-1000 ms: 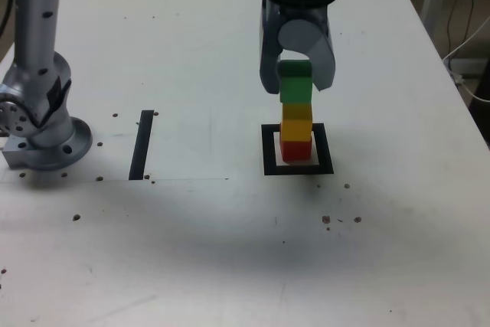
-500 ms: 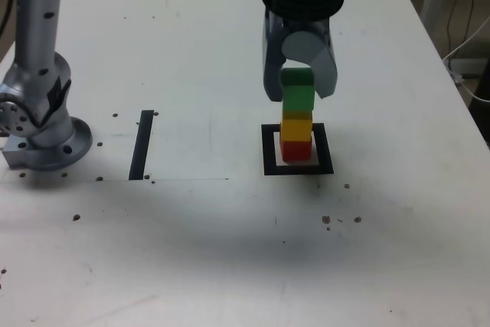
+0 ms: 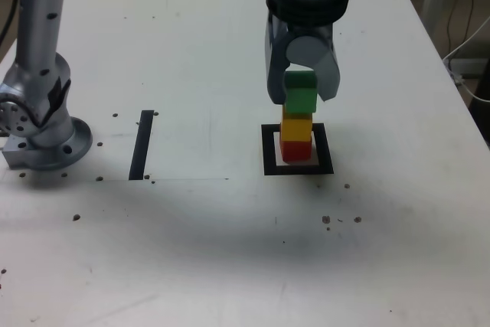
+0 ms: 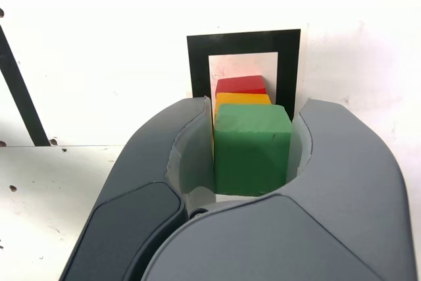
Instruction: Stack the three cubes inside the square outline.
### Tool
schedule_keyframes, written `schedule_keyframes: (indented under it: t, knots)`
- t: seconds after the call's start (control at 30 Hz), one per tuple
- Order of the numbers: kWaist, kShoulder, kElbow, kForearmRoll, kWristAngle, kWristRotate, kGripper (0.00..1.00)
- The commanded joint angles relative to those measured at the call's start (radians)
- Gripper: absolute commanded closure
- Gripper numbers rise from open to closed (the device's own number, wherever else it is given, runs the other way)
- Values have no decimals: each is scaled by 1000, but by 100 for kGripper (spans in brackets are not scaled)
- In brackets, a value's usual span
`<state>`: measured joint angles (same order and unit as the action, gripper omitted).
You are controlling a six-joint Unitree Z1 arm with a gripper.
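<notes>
Jaws clamped on green cube, set atop yellow cube and red cube inside square outline. Release judged outstanding.

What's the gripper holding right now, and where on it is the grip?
The gripper is shut on the green cube, one jaw on each of two opposite side faces, directly above the yellow cube.

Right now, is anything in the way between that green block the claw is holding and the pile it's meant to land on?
Nothing visible. The gripper is shut on the green cube, directly above the yellow cube, which sits on the red cube inside the square outline.
</notes>
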<state>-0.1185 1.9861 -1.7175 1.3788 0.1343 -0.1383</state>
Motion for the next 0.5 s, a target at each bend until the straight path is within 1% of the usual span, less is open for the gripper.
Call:
schedule_keyframes:
  t: [0.0,0.1,0.2,0.33,0.47]
  knots:
    - [2,3,2,5,-4,-1,78]
    - [2,2,7,8,-11,-1,74]
    - [2,2,12,8,-24,-2,67]
    - [2,1,16,-3,-46,-2,44]
    - [2,1,24,-19,-57,1,21]
